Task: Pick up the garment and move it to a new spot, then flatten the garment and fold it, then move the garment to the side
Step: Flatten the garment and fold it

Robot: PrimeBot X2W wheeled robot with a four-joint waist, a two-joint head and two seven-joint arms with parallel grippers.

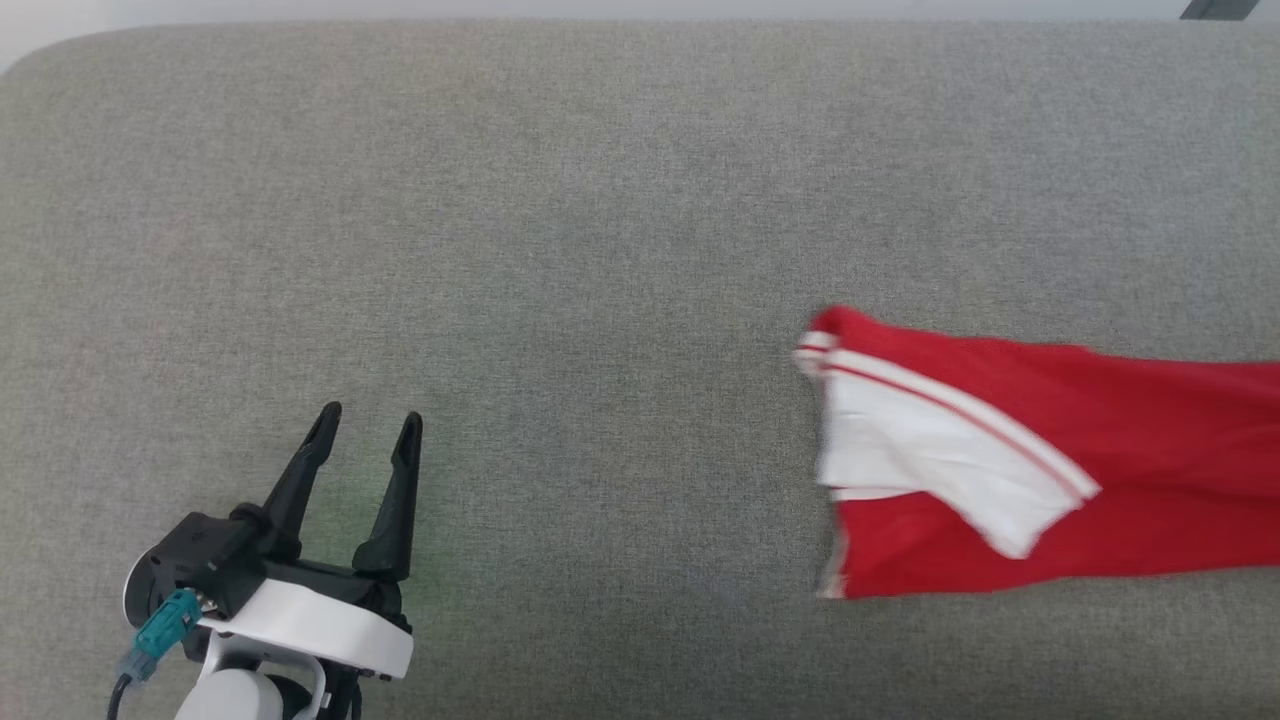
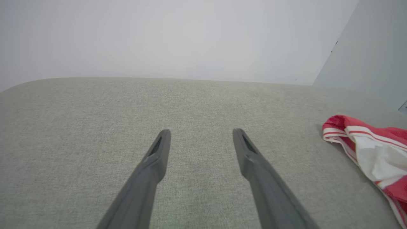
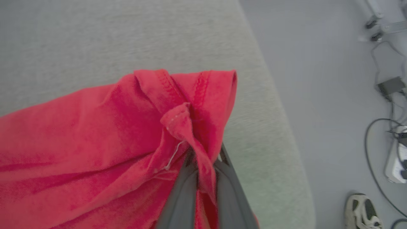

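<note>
Red hem of the shirt (image 3: 79,152) is pinched between the closed fingers (image 3: 181,200) of the right gripper (image 3: 205,160). Well left of the shirt, the left gripper (image 1: 371,418) gapes empty. Folding, probably: next, bring the held end over onto the shirt and let go.

- Grey woven cushion (image 1: 600,200) spreads beneath the left gripper (image 1: 367,425).
- Pale shoe (image 3: 362,211) on grey floor (image 3: 318,95), lower right of the right gripper (image 3: 206,156).
- Dark cables (image 3: 365,146) trail above the shoe, farther right.
</note>
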